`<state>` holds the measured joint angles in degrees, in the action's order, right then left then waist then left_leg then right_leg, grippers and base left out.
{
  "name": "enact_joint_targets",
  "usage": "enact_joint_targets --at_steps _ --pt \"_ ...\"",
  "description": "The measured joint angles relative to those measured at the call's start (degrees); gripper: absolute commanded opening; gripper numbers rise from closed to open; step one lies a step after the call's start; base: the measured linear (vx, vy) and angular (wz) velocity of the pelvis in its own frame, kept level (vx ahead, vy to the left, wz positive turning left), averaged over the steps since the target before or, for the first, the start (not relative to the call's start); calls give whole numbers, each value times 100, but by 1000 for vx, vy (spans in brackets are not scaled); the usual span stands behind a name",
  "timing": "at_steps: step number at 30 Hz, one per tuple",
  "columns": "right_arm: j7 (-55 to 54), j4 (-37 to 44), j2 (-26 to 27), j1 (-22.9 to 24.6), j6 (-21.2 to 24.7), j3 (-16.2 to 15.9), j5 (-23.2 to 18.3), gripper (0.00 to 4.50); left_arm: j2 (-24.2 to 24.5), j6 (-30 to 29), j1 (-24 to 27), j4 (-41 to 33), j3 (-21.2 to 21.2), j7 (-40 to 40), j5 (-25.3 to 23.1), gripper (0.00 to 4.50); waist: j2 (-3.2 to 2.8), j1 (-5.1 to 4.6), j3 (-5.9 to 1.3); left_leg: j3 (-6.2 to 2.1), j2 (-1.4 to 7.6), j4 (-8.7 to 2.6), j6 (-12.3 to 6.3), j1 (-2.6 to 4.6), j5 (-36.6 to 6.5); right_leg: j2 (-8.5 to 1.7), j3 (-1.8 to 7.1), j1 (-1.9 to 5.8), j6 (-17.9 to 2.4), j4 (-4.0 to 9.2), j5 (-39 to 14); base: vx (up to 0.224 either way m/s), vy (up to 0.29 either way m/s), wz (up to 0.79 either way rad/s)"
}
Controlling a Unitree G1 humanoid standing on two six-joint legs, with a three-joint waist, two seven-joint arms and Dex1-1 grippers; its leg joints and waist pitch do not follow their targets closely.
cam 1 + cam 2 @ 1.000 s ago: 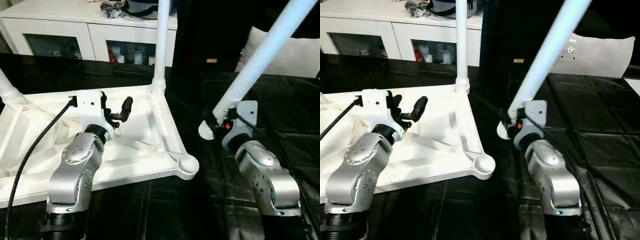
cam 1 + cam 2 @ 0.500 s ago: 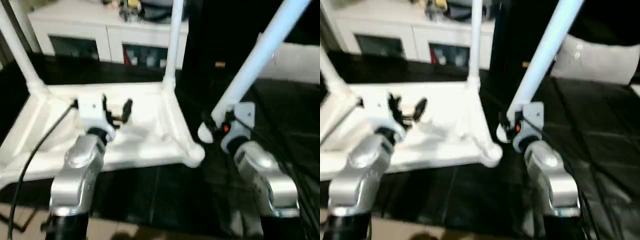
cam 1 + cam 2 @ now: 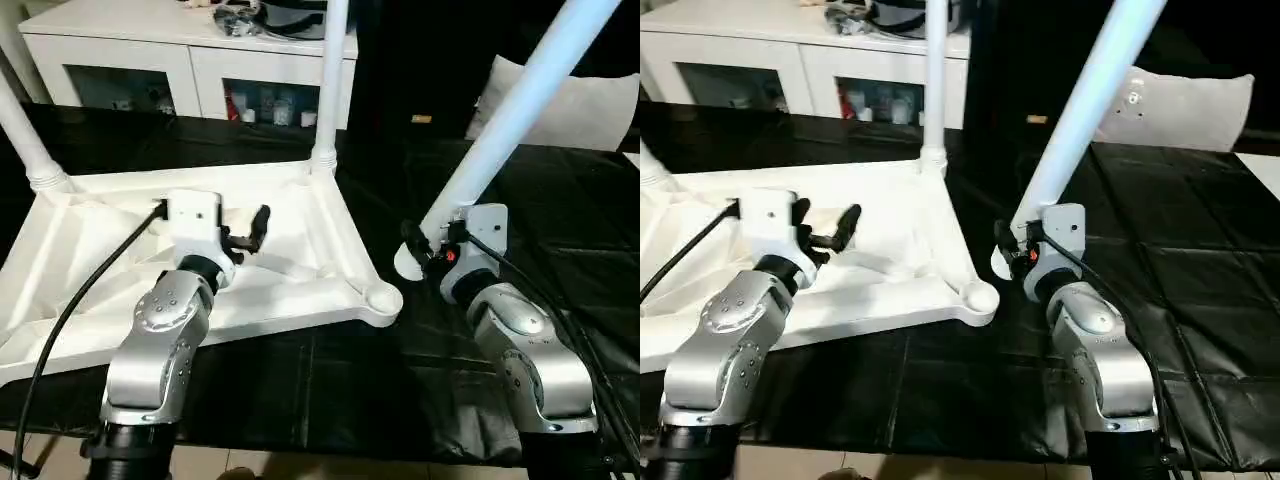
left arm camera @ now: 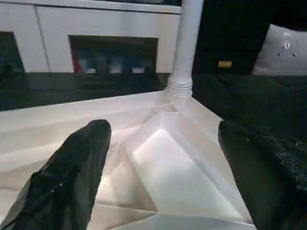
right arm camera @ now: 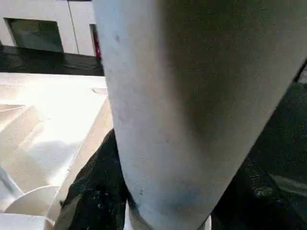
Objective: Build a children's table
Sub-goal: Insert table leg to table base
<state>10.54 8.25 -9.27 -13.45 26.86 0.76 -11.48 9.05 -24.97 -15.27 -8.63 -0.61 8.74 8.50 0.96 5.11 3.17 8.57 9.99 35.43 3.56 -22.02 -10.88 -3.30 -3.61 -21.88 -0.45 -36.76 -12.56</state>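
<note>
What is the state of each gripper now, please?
Left gripper: open, holding nothing, above the table top.
Right gripper: closed on a white leg near its lower end.

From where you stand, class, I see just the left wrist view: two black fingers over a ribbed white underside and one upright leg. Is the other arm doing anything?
Observer: Yes. The right gripper is shut on a loose white table leg, held slanting over the black mat.
Operator: Where would that leg go?
Observer: Probably the empty corner socket of the table top, just beside the leg's lower end.
Operator: Any other legs fitted?
Observer: A second leg stands in the far left corner, besides the upright leg you see.
</note>
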Motion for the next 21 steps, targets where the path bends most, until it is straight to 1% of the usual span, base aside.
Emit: enact_joint_targets --at_steps 2,5,7,12,14,15,18,21 --pt "34 -43 -39 -6 -66 28 -2 188 0 5 0 1 132 114 -17 399 0 2 0 4 0 -2 0 -1 0 0 1 -1 -1 2 -2 0 0 0" --pt "131 -54 -103 -7 -94 67 -7 188 27 7 -4 37 224 240 -36 399 0 2 0 9 1 -6 -3 -2 1 0 2 -2 -1 8 -3 0 0 0" --pt "222 -68 -118 -7 -122 131 -57 188 185 64 -5 91 367 546 -7 399 0 4 0 12 1 -12 -14 -1 8 0 3 -3 -1 10 -3 0 0 0" --pt "690 -70 -145 -8 -216 295 -495 188 709 168 -14 120 879 1519 15 399 -1 6 1 18 1 -24 -17 2 10 0 6 -6 -1 12 -3 0 0 0" --pt "885 -71 -168 -32 -168 427 -774 188 1039 167 -93 248 1152 2052 4 399 -5 13 2 22 1 -28 -17 6 11 0 8 -6 -2 12 -3 0 0 0" --pt "954 -71 -175 -50 -133 486 -878 188 1099 165 -116 309 1212 2223 2 399 -13 14 2 23 1 -29 -18 6 11 -1 8 -6 -2 12 -2 0 0 0" --pt "1067 -71 -224 -108 -136 601 -1005 188 1260 159 -173 397 1446 2733 17 399 -17 16 4 27 1 -30 -20 7 13 -2 9 -6 -3 11 -2 0 0 0" --pt "1155 -71 -369 -155 -71 623 -1044 188 1469 165 -327 450 1691 3235 45 399 -49 19 1 27 1 -31 -19 7 13 -2 10 -7 -4 11 -2 0 0 0"
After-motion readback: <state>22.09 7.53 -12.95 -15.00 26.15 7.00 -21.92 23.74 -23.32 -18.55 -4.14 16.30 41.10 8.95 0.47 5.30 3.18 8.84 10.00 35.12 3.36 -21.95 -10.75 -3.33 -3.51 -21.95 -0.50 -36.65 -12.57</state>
